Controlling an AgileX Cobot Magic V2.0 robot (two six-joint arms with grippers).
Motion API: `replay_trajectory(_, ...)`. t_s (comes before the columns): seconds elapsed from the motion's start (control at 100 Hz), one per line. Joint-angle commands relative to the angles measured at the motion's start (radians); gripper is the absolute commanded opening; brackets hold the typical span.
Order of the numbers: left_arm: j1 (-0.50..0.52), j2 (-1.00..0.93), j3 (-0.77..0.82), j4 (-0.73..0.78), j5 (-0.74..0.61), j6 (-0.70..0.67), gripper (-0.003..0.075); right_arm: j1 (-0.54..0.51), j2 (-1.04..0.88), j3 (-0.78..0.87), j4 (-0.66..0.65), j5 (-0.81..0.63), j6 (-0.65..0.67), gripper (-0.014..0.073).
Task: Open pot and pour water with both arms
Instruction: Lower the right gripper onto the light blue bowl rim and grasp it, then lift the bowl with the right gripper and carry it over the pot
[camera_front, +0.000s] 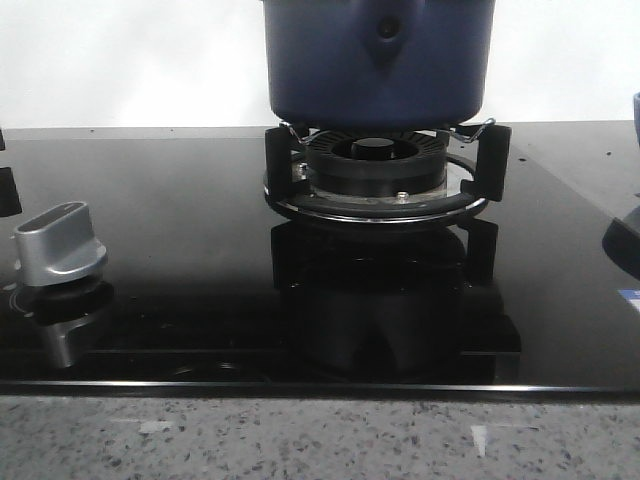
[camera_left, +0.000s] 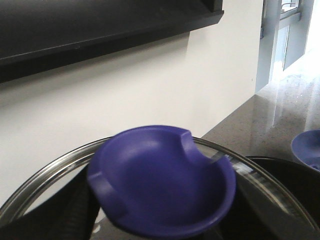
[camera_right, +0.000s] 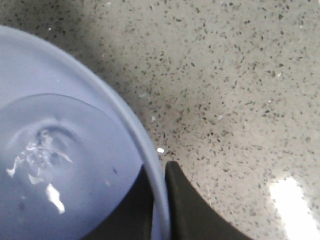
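Note:
The dark-blue pot (camera_front: 378, 60) stands on the gas burner (camera_front: 375, 165); its top is cut off by the frame. In the left wrist view my left gripper (camera_left: 162, 216) holds the glass lid (camera_left: 45, 172) by its blue dish-shaped knob (camera_left: 162, 180), with a dark finger (camera_left: 67, 212) on each side. In the right wrist view my right gripper (camera_right: 161, 175) is shut on the rim of a light-blue bowl (camera_right: 60, 165) holding water (camera_right: 45, 150), one finger (camera_right: 192, 212) outside the rim and one inside. A dark gripper finger shows at the far right of the front view.
A silver stove knob (camera_front: 60, 245) sits at the left of the black glass hob (camera_front: 170, 230). The bowl's edge shows at the far right (camera_front: 636, 105) and in the left wrist view (camera_left: 307, 147). Speckled stone counter (camera_right: 240, 75) lies under the bowl.

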Motion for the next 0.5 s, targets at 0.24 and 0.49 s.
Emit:
replay_trajectory(0.24,0.003,-0.052,-0.034,-0.089,-0.001,-0.010,0.0218,0.076,-0.039,-0.305,0.013,0.181,-0.017,-0.0067)
replay_trajectory(0.49,0.003,-0.052,-0.034,-0.089,-0.001,-0.010,0.0218,0.222,-0.014,-0.511,0.013,0.208,-0.017,-0.0066)
